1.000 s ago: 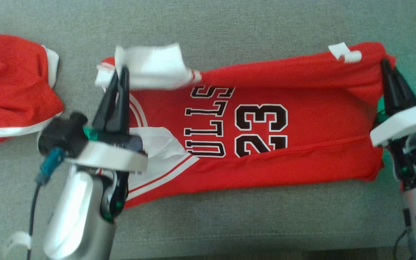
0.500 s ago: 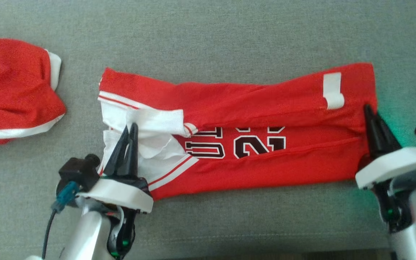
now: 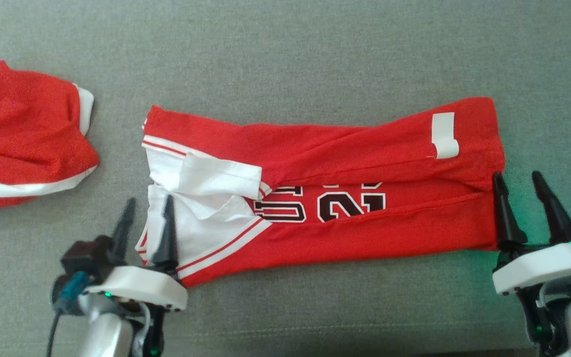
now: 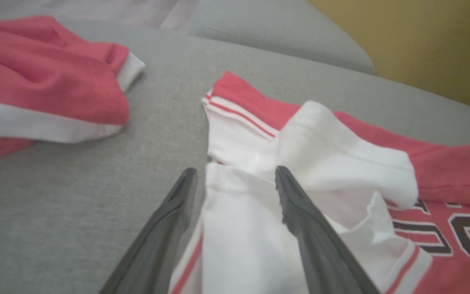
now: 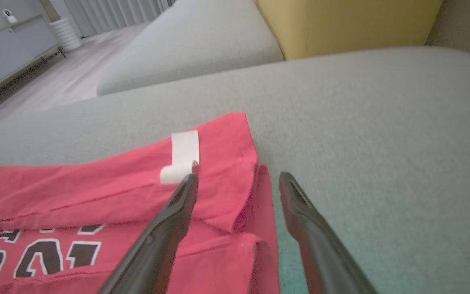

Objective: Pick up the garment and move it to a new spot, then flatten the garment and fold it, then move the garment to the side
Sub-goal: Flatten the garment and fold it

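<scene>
The garment [image 3: 345,148] is a red jersey with white trim and black lettering, lying folded lengthwise on the grey sofa cushion [image 3: 285,59]. A white label [image 3: 444,134] shows near its right end. My left gripper [image 3: 149,201] stands open at the jersey's left end, its fingers straddling the white sleeve edge [image 4: 239,228]. The same open gripper [image 4: 235,171] shows in the left wrist view, holding nothing. My right gripper [image 3: 517,176] is open at the jersey's right edge. Seen from the right wrist, that gripper [image 5: 238,176] has one finger above the red hem [image 5: 259,196] and the other above bare cushion.
A second red garment with a white band [image 3: 23,134] lies crumpled at the far left, also in the left wrist view [image 4: 35,81]. Beyond the cushion are another grey cushion [image 5: 194,45] and a yellow one [image 5: 341,24]. The sofa's front edge runs just below my grippers.
Both grippers carried the jersey's far edge toward me, folding it over, then opened and let go. They now sit lower, near the front edge.
</scene>
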Tool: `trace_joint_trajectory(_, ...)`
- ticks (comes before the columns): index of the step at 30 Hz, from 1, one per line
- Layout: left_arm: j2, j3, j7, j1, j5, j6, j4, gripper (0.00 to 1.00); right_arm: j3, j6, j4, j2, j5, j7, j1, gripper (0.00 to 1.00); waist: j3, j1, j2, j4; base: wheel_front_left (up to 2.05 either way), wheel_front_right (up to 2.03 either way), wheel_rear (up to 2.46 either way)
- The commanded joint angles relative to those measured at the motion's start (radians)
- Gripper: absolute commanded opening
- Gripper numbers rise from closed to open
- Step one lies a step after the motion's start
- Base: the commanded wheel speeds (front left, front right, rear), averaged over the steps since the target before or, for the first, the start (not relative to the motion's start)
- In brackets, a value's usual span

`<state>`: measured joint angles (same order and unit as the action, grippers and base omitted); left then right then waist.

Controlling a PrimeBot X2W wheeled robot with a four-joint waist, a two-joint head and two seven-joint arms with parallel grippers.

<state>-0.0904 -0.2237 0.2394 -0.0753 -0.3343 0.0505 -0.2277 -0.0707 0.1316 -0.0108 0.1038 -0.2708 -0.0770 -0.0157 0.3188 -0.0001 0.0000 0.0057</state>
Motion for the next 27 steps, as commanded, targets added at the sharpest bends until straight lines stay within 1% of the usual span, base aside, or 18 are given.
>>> trace_joint_trajectory(1,-0.024,0.046,0.012,-0.014,0.014,0.015,0.054,1.00,0.015,-0.001,0.064,0.001,0.021,0.020,-0.001,1.00,-0.017,0.0001,0.0000,-0.001,0.00,0.00,0.00)
trace_joint_trajectory(4,-0.040,0.057,0.015,-0.011,0.034,0.033,0.097,1.00,0.017,-0.001,0.117,-0.006,0.053,0.023,-0.001,1.00,-0.039,0.0001,0.0000,-0.004,0.00,0.00,0.00)
trace_joint_trajectory(12,-0.073,0.076,0.010,-0.009,0.056,0.057,0.195,1.00,0.028,-0.001,0.212,-0.015,0.099,-0.001,-0.006,1.00,-0.093,0.0001,0.0000,-0.011,0.00,0.00,0.00)
trace_joint_trajectory(18,-0.086,0.076,-0.015,0.020,0.059,0.072,0.237,1.00,0.032,-0.001,0.232,-0.026,0.101,-0.015,0.031,1.00,-0.124,0.0001,0.0000,-0.018,0.00,0.00,0.00)
trace_joint_trajectory(27,-0.093,0.069,-0.037,0.051,0.055,0.081,0.250,1.00,0.030,-0.001,0.233,-0.039,0.094,-0.021,0.059,1.00,-0.142,0.0001,0.0000,-0.024,0.00,0.00,0.00)
